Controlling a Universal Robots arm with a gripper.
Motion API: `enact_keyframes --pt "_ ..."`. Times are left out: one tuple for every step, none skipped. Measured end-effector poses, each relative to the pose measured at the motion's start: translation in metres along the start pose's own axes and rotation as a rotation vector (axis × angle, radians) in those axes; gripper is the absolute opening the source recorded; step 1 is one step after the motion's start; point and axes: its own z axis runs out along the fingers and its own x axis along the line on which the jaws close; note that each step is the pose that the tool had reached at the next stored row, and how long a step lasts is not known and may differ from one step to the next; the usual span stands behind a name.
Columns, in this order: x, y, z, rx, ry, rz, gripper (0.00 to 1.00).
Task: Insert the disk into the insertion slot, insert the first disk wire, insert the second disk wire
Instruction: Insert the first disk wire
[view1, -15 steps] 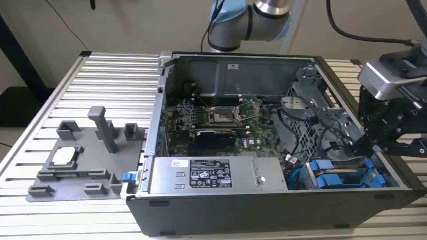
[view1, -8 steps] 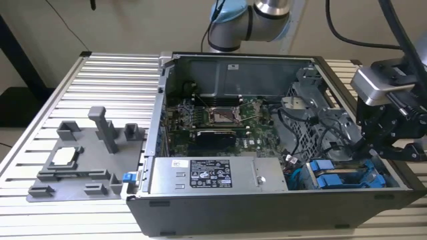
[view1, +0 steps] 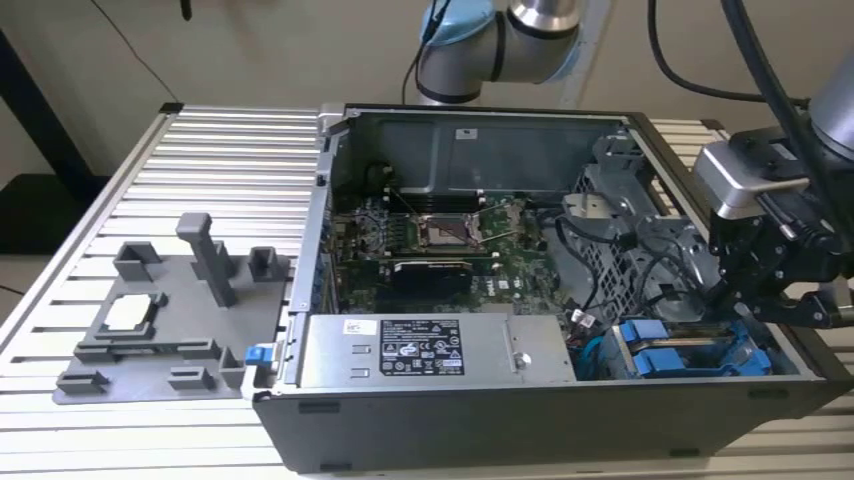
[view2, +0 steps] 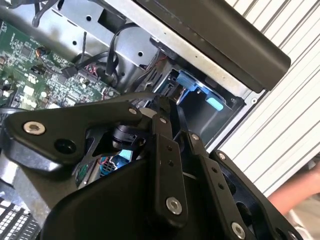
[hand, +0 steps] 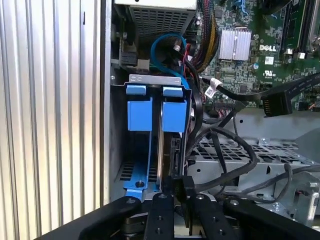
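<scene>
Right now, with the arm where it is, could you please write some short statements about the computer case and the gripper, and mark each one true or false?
1. The computer case is open, with its inside in view. True.
2. The gripper hangs over the grey plate on the table. False: it is at the insertion slot, at the exterior view's right.
3. Blue carriers sit in the insertion slot. True.
4. The power-supply box stands outside the case. False: it lies inside the case.
</scene>
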Motion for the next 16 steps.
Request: enact_keyframes --pt "0.0000 0.0000 0.0001 0.0000 0.0000 0.000 0.19" --pt "-0.0001 0.0000 0.0005 0.0005 0.0000 0.000 0.19" --pt "0.0000 0.0001 0.0013 0.0015 -0.0001 0.000 0.19" --pt "0.0001 0.0003 0.0020 0.0038 -0.0004 0.000 0.19" --pt "0.0001 0.0005 0.0027 0.0081 -0.0019 0.000 0.19" --pt "0.0002 0.0005 0.0032 0.0132 -0.0039 0.000 0.19" --pt "0.0001 0.0005 0.0037 0.0191 -0.0057 0.000 0.19" --pt "0.0001 0.0006 0.0043 0.0244 -0.0063 -0.001 0.19" --pt "0.0002 0.0006 0.0049 0.0272 -0.0066 -0.001 0.19" --pt "0.0002 0.0007 0.0054 0.0278 -0.0066 -0.001 0.19" --pt "0.0002 0.0007 0.0058 0.0279 -0.0065 -0.001 0.19" --pt "0.0002 0.0009 0.0062 0.0279 -0.0064 -0.001 0.19" --pt "0.0003 0.0010 0.0066 0.0280 -0.0063 -0.001 0.19" --pt "0.0003 0.0011 0.0070 0.0279 -0.0054 -0.001 0.19" --pt "0.0003 0.0011 0.0075 0.0279 -0.0040 -0.001 0.19" --pt "0.0003 0.0013 0.0079 0.0278 -0.0025 -0.002 0.19"
